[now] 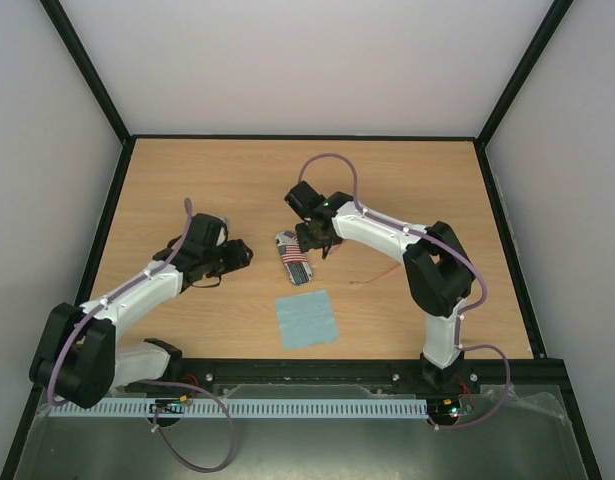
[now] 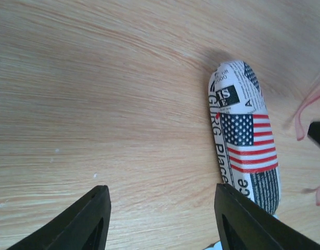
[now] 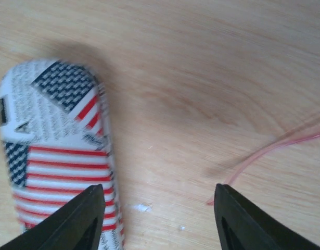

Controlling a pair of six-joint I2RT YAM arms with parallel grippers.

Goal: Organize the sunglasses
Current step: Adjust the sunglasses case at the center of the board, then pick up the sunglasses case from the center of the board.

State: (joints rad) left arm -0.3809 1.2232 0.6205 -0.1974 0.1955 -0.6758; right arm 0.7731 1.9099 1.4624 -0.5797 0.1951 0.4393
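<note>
The sunglasses (image 1: 375, 276) show as a thin red-orange line on the table, to the right of the flag-print case (image 1: 294, 258). The case lies shut between my two grippers. My left gripper (image 1: 237, 255) is just left of the case, open with only bare wood between its fingers (image 2: 160, 208). The case (image 2: 245, 140) fills the right of the left wrist view, with a pink frame piece of the sunglasses (image 2: 309, 107) beyond it. My right gripper (image 1: 312, 240) hangs over the case's far right side, open (image 3: 160, 208) and empty. The case (image 3: 55, 151) is at its left and a slim temple arm of the sunglasses (image 3: 269, 151) at its right.
A square light blue cloth (image 1: 307, 318) lies flat near the front edge, just below the case. The table (image 1: 237, 180) is walled by a black frame on three sides. The right arm's elbow (image 1: 437, 265) stands right of the sunglasses.
</note>
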